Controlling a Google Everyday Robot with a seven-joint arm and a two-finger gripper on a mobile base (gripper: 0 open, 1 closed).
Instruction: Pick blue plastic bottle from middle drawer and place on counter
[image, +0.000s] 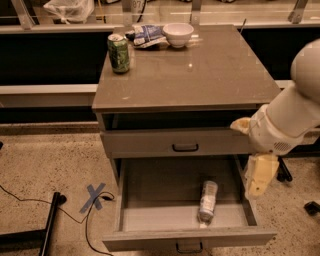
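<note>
Your gripper (260, 176), open or closed you could not tell, hung over the right wall of the open drawer (190, 238), beside the bottle (207, 201) lying near its front; dropping straight down risked striking that wall or rolling the bottle.

Floor (45, 160) is speckled beige terrazzo under warm, dim light. Blue tape X (95, 196) sits left of the cabinet (150, 142), with a thin black cable (25, 197) looping past it and a black stand leg (48, 224) bottom left. Behind: dark panels (45, 55), a pale ledge (47, 92) across them, a white plastic bag (70, 7) up top. Gripper (260, 177) hangs at the cabinet's right side.
</note>
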